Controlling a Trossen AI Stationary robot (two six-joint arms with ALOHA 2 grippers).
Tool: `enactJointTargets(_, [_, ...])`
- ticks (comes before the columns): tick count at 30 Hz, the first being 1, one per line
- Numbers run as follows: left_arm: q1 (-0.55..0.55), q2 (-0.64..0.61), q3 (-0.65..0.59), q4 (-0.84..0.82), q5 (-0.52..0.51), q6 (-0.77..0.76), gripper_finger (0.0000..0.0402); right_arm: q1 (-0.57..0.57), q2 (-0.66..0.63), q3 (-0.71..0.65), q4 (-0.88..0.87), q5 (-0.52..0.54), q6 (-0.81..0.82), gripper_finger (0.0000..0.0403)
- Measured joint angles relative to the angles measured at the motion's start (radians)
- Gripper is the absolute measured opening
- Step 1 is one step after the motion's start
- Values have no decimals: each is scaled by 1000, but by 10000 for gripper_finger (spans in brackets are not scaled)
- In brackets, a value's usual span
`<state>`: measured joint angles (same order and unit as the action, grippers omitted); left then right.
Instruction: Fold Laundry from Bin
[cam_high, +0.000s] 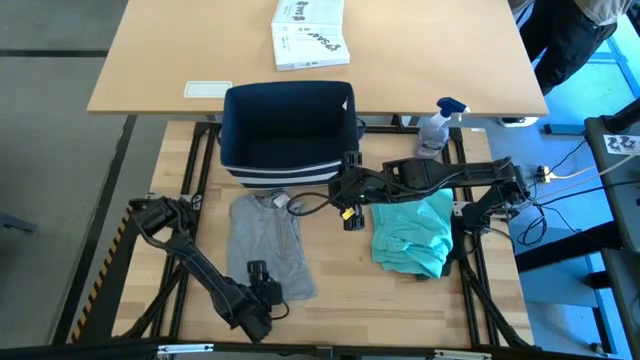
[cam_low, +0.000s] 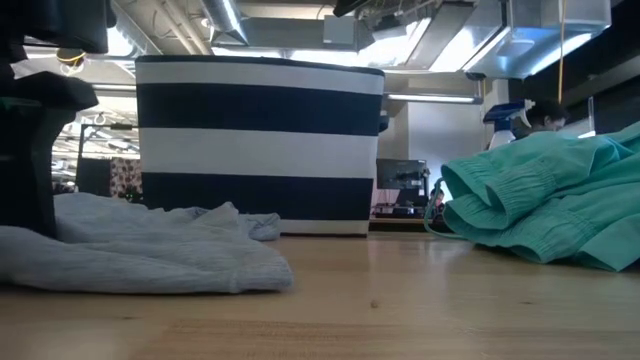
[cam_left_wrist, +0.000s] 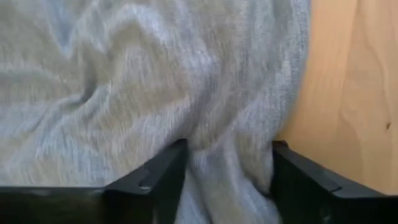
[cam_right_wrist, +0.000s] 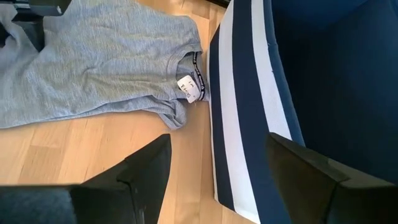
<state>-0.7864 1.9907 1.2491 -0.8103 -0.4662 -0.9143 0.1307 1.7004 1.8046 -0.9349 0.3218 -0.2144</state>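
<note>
One navy bin (cam_high: 288, 135) with white stripes sits at the table's far edge. Two garments lie on the table in front of it: one grey T-shirt (cam_high: 268, 243), spread flat just before the bin, and one teal piece (cam_high: 413, 232), bunched well to its right. The left gripper (cam_left_wrist: 227, 180) is down at the grey shirt's near hem, fingers apart with a fold of cloth between them. The right gripper (cam_right_wrist: 214, 171) hangs over the bin's front corner, fingers apart and empty.
</note>
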Motion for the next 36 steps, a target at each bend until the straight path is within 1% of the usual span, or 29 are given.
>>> enactJointTargets(3, [-2,1,-1,21,-2,47,158,1,0,0,-6,-4,1,257])
enactJointTargets(4, [-5,1,-1,31,-3,56,137,1,0,0,-8,-23,1,257])
enactJointTargets(8, [-12,2,-2,72,10,60,37,1,-1,0,-8,-137,19,257])
enactJointTargets(9, [-14,2,-2,81,14,59,20,1,5,1,-7,-168,28,257])
enactJointTargets(10, [-18,2,-2,91,14,59,13,1,9,2,-5,-196,36,257])
enactJointTargets(13, [-42,2,16,108,34,118,8,1,40,2,-6,-269,67,257])
enactJointTargets(19, [-147,2,99,118,115,405,4,1,168,2,-3,-372,88,257])
enactJointTargets(21, [-188,2,109,116,118,453,3,1,223,2,15,-393,70,257])
enactJointTargets(25, [-241,2,110,102,132,446,2,1,370,1,79,-394,23,257])
enactJointTargets(28, [-265,2,110,104,144,407,2,-3,467,0,154,-406,53,257])
enactJointTargets(29, [-271,2,110,105,144,393,2,-11,495,0,188,-429,77,257])
enactJointTargets(32, [-285,2,110,108,147,370,2,-52,554,-1,311,-577,187,257])
enactJointTargets(34, [-292,2,111,112,149,367,2,-86,575,-1,388,-657,264,257])
enactJointTargets(36, [-297,0,111,117,168,367,2,-112,590,0,466,-702,330,257])
